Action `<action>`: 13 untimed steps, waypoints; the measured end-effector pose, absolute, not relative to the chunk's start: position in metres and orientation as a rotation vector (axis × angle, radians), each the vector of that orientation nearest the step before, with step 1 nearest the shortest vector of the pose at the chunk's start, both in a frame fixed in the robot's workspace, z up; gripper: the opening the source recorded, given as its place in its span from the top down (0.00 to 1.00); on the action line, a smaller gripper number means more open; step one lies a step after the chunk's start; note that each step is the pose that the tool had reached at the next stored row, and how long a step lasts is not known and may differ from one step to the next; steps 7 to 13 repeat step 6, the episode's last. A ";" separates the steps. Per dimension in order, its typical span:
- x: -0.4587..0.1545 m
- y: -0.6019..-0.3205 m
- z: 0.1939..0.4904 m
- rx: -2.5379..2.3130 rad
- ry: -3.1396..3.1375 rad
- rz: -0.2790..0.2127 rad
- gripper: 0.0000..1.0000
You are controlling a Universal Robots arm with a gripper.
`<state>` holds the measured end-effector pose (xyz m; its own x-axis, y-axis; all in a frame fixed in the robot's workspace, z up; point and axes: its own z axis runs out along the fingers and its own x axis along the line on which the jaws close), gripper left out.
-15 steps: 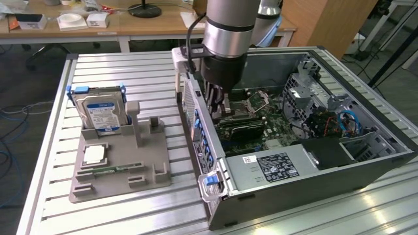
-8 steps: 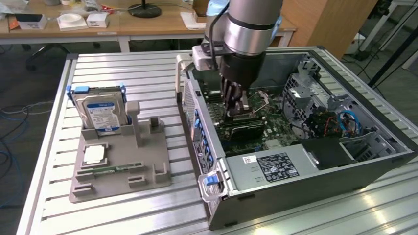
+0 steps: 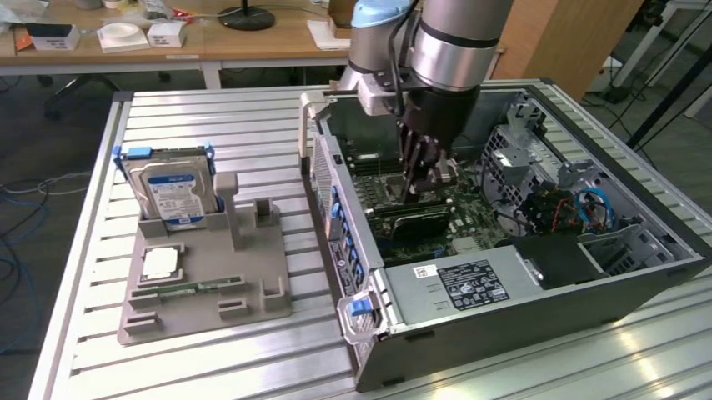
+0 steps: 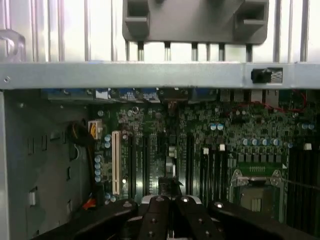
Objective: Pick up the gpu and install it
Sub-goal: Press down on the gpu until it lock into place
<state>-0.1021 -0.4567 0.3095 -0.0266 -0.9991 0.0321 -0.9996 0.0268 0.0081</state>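
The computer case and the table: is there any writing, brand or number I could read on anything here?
None can be read.
Hard drive: blue and white label, print too small.
Power supply: black rating label and white barcode sticker, both too blurred.
Motherboard: white markings, illegible.

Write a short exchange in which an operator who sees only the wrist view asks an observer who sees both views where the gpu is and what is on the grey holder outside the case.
Operator: I see the motherboard and my fingertips. Where is the gpu?
Observer: In the exterior view, the gpu sits inside the computer case, directly beneath the gripper.
Operator: What is on the grey holder outside?
Observer: A hard drive stands upright at the back of the grey holder.
Operator: Anything else there?
Observer: A memory stick lies flat near its front.
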 end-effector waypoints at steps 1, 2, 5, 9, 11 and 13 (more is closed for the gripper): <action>-0.102 -0.457 0.310 2.171 -2.230 0.026 0.89; -0.102 -0.457 0.309 2.171 -2.231 0.026 0.89; -0.102 -0.457 0.310 2.171 -2.231 0.026 0.89; -0.102 -0.457 0.310 2.171 -2.231 0.026 0.89; -0.102 -0.457 0.310 2.171 -2.231 0.026 0.89; -0.102 -0.457 0.310 2.171 -2.231 0.026 0.89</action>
